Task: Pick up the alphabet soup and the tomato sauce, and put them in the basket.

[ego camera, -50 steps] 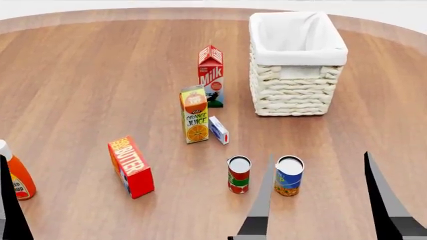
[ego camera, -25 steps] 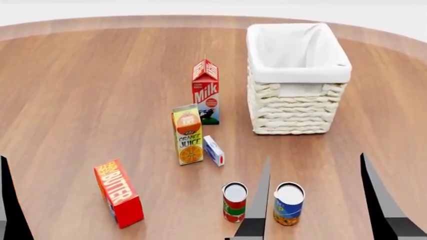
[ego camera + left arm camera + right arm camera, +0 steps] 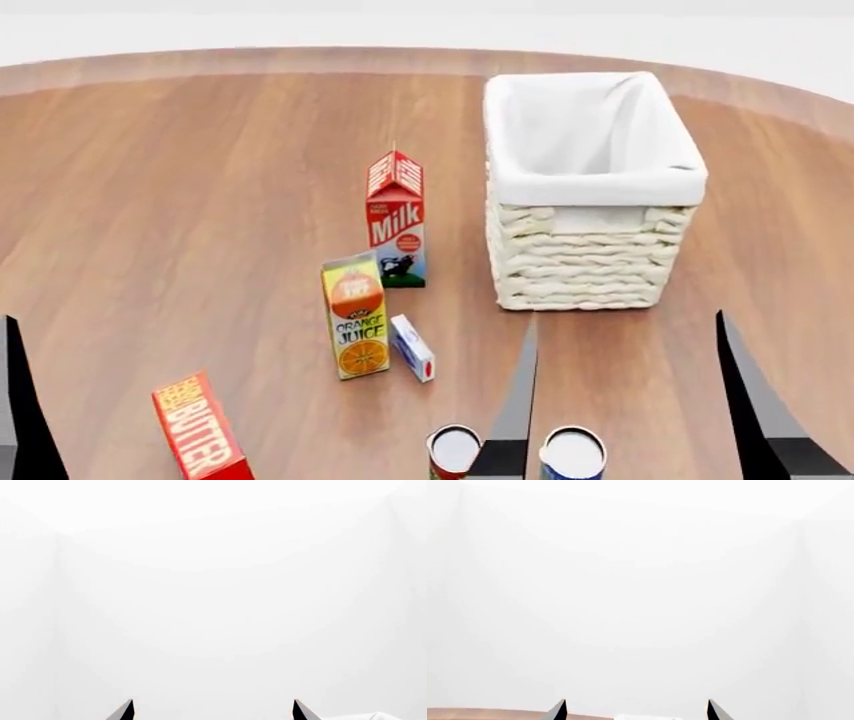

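From the head view I count two cans, the tomato sauce [image 3: 454,452] and alphabet soup [image 3: 573,455], standing near the one basket [image 3: 595,188]. The wrist views show only white: right gripper [image 3: 635,709] and left gripper [image 3: 212,710] spread, both empty.

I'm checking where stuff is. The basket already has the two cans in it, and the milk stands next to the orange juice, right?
Not quite. The head view shows the basket empty; the alphabet soup and tomato sauce stand on the table. The milk does stand beside the orange juice.

"Milk" on milk carton [image 3: 396,218]; "Orange Juice" on juice carton [image 3: 355,315]; "Butter" on red box [image 3: 200,441].
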You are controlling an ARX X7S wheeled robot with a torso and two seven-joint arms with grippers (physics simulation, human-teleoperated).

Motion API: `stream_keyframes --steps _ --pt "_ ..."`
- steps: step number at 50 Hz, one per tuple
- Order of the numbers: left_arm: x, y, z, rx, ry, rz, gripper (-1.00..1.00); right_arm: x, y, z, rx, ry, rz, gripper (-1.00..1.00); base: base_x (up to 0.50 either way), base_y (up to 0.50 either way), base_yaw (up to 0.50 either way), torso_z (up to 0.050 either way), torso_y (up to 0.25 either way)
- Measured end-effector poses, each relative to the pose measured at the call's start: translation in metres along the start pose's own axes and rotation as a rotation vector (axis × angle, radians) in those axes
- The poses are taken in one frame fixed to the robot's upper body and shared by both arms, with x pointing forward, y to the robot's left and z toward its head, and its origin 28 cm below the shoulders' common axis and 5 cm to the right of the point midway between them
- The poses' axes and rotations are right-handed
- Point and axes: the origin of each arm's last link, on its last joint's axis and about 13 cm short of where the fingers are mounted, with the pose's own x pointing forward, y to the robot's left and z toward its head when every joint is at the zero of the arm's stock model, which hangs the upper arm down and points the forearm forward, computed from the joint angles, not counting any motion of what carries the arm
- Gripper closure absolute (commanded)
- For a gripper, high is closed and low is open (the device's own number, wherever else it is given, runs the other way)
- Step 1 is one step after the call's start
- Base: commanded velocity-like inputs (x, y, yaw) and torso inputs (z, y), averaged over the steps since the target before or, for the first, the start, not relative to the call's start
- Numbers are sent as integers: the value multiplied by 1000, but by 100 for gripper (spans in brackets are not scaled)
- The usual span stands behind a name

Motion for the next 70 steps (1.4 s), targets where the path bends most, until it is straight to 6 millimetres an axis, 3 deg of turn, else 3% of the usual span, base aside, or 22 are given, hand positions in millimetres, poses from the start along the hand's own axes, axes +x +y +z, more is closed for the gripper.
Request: stream_keyframes --steps 70 --pt "0 0 0 6 -2 -8 -100 1 3 1 -10 -4 17 -100 236 -11 0 0 0"
